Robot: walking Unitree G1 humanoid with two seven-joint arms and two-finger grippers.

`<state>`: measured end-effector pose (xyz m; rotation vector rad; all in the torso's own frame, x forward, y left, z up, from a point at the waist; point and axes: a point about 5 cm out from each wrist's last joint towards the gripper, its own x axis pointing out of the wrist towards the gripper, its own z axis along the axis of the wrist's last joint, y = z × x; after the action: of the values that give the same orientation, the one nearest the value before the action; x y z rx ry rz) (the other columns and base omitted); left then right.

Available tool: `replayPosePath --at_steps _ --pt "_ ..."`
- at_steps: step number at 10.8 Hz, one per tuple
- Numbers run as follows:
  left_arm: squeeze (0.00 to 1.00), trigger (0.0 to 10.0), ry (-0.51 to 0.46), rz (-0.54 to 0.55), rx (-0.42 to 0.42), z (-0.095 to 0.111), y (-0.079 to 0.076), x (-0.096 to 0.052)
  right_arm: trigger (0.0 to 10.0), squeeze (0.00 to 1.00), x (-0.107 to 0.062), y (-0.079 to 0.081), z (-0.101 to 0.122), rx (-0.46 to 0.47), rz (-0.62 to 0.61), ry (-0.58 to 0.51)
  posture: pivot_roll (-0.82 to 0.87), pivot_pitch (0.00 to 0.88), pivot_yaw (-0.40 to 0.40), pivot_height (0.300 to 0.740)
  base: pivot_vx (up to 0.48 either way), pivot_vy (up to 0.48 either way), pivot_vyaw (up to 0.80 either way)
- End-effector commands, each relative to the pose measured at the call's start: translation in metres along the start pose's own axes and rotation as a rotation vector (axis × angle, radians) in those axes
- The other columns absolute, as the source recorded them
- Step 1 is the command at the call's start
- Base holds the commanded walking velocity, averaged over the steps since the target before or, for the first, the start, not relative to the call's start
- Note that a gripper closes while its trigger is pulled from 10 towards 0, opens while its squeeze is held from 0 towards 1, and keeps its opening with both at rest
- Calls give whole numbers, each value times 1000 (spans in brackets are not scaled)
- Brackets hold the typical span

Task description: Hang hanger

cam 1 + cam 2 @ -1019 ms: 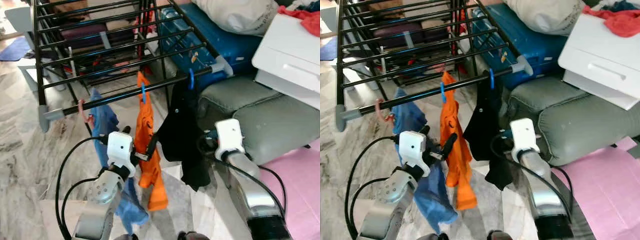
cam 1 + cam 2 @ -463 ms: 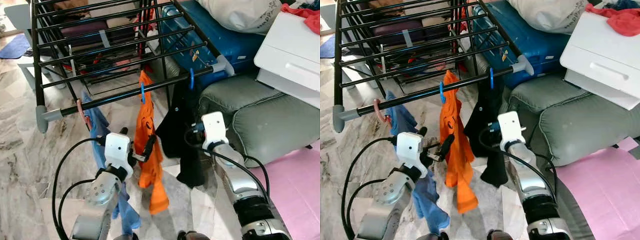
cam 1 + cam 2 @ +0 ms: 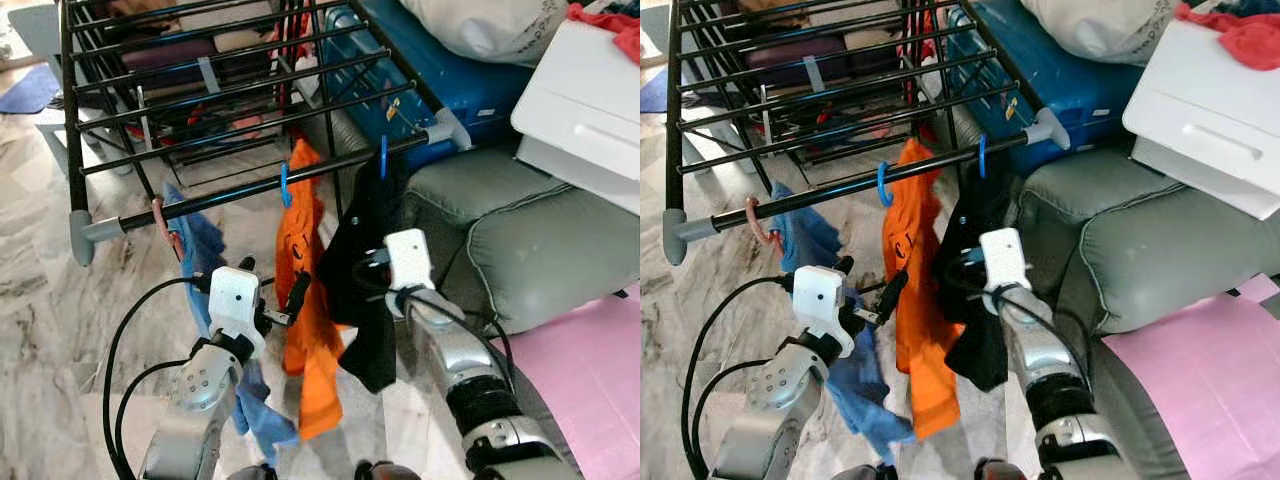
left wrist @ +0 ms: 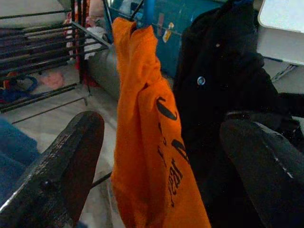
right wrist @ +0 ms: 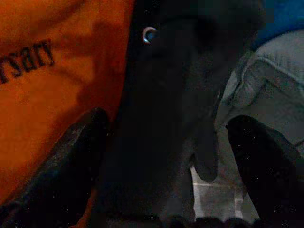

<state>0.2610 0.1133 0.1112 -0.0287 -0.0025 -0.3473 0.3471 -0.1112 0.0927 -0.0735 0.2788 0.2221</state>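
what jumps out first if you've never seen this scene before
Three garments hang in a row from the front bar of a black drying rack: a blue one, a bright orange shirt in the middle, and a black garment. The left gripper is open toward the orange shirt, while the right gripper is open around the black garment's lower part.

Bright, even daylight in the head views.
Right wrist view dim and soft; black garment (image 5: 166, 118) loses detail.
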Motion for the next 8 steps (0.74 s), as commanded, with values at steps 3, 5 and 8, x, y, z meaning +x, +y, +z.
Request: replayPosePath --at_steps 3,5,8 --pt "0 10000 13 7 3 0 1 0 0 0 2 -28 6 -29 -126 -15 -51 170 39 740 0 0 0" --pt "0 10000 11 1 0 0 0 1 0 0 0 -44 10 -45 -186 -22 -58 168 41 740 0 0 0" --pt "0 10000 18 8 -4 -1 1 3 8314 0 3 -37 12 -56 -95 -37 -57 166 41 740 0 0 0"
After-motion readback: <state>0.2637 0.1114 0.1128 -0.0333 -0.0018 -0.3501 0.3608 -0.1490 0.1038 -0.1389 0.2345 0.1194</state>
